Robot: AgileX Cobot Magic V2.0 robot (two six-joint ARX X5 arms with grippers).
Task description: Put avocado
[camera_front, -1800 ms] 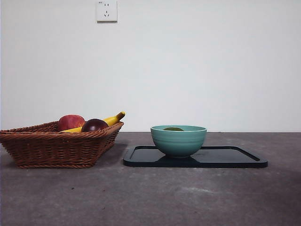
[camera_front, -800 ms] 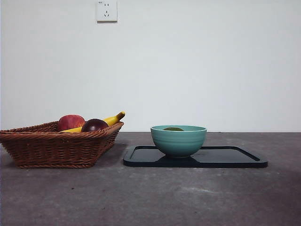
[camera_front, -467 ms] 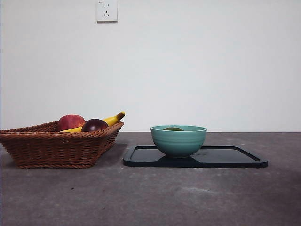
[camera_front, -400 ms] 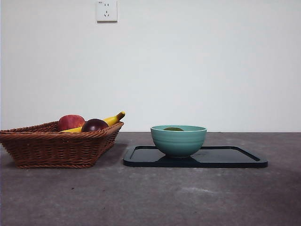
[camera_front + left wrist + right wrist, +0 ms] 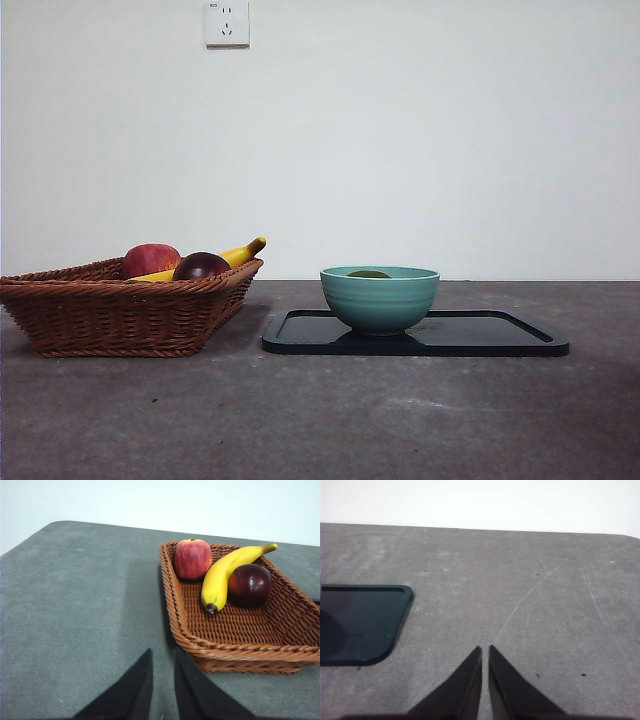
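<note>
The avocado [image 5: 369,273] lies inside a teal bowl [image 5: 380,300]; only its dark green top shows above the rim in the front view. The bowl stands on a black tray [image 5: 500,338], whose corner [image 5: 365,625] also shows in the right wrist view. My left gripper [image 5: 162,652] is shut and hangs over bare table beside the wicker basket [image 5: 240,630]. Over bare table to the side of the tray, my right gripper [image 5: 485,649] is shut with nothing in it. Neither arm appears in the front view.
The wicker basket [image 5: 120,310] stands left of the tray and holds a red apple [image 5: 192,558], a banana [image 5: 227,572] and a dark maroon fruit [image 5: 250,583]. A wall socket [image 5: 227,22] sits on the white wall behind.
</note>
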